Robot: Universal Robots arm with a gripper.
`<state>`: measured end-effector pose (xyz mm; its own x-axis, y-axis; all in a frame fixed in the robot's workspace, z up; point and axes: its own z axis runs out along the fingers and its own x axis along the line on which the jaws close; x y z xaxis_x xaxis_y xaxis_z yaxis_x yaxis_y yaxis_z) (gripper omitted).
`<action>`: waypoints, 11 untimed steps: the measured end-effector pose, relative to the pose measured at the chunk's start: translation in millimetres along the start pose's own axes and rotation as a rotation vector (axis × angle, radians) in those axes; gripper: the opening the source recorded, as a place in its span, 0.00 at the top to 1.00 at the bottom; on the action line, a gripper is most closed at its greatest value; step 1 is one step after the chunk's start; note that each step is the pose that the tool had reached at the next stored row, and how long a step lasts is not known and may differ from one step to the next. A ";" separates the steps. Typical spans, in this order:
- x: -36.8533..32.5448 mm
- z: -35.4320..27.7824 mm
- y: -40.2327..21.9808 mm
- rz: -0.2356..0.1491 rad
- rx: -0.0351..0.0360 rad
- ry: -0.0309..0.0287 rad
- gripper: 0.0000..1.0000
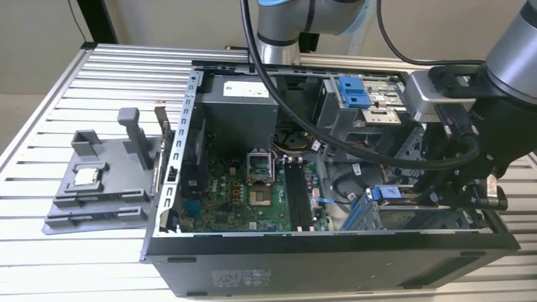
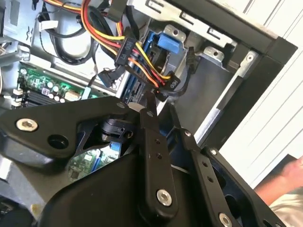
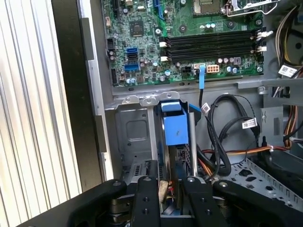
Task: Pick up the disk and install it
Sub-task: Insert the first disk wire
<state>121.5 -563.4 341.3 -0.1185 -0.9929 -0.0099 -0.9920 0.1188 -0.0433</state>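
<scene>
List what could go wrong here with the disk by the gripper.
1. The disk, standing edgewise by the gripper, may jam if it tilts against the bay wall.
2. The loose black cables beside it could get snagged or pinched.

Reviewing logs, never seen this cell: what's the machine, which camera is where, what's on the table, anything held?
One grey robot arm with a black gripper. The exterior view looks down from off the arm; both wrist views ride near the gripper. On the slatted metal table lies an open black computer case, and on the exterior view's left a grey plastic stand carrying a small square silver chip. The gripper is inside the case, right at the silver-grey disk in its blue plastic bracket, standing on edge in a bay. Whether it grips the disk is unclear.
</scene>
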 end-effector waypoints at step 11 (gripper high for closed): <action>2.0 2.9 -5.5 0.002 -0.0026 -0.0113 0.00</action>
<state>126.9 -566.1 338.6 -0.1198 -0.9926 -0.0212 -0.9919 0.1206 -0.0407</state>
